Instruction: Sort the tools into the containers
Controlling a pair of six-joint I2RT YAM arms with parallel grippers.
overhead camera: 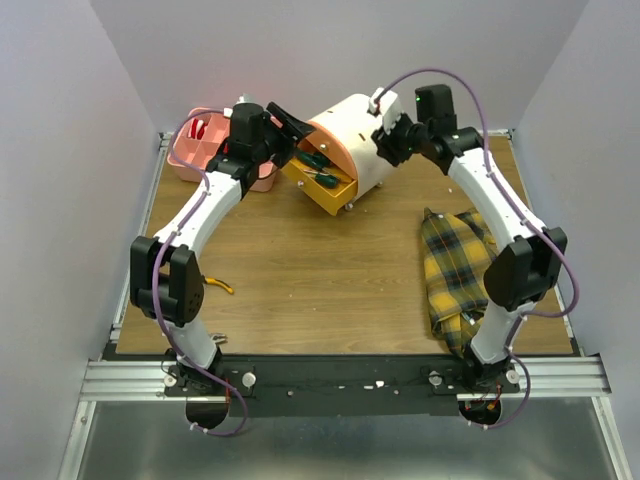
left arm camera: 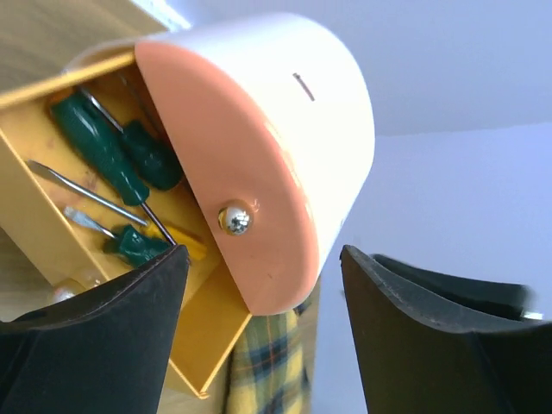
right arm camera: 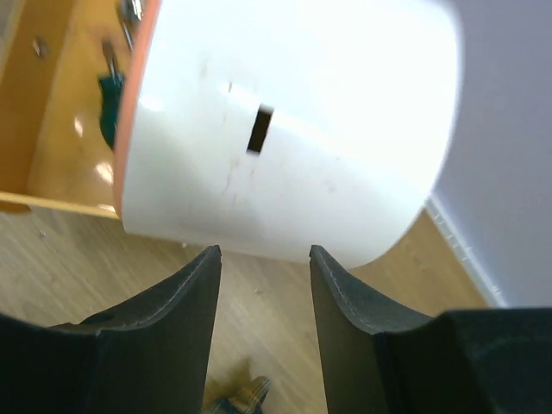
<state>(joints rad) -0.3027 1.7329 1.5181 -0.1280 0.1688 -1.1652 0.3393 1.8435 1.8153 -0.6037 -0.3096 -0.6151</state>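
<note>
The cream drawer unit [overhead camera: 360, 140] stands at the back middle, with its orange front [left arm camera: 250, 181] shut and its yellow drawer [overhead camera: 322, 188] pulled out. Green-handled screwdrivers [left arm camera: 108, 151] lie in the yellow drawer. My left gripper [overhead camera: 287, 122] is open and empty just left of the orange front; in its wrist view the fingers [left arm camera: 112, 345] flank that front's lower edge. My right gripper [overhead camera: 385, 143] is open and empty against the unit's cream back [right arm camera: 293, 129]. The pink tray [overhead camera: 205, 147] sits at the back left, partly hidden by my left arm.
A yellow plaid cloth [overhead camera: 455, 275] lies on the right side of the table. A small yellow-handled tool [overhead camera: 220, 286] lies near the left edge by my left arm. The wooden table [overhead camera: 320, 280] has walls close at the back, left and right.
</note>
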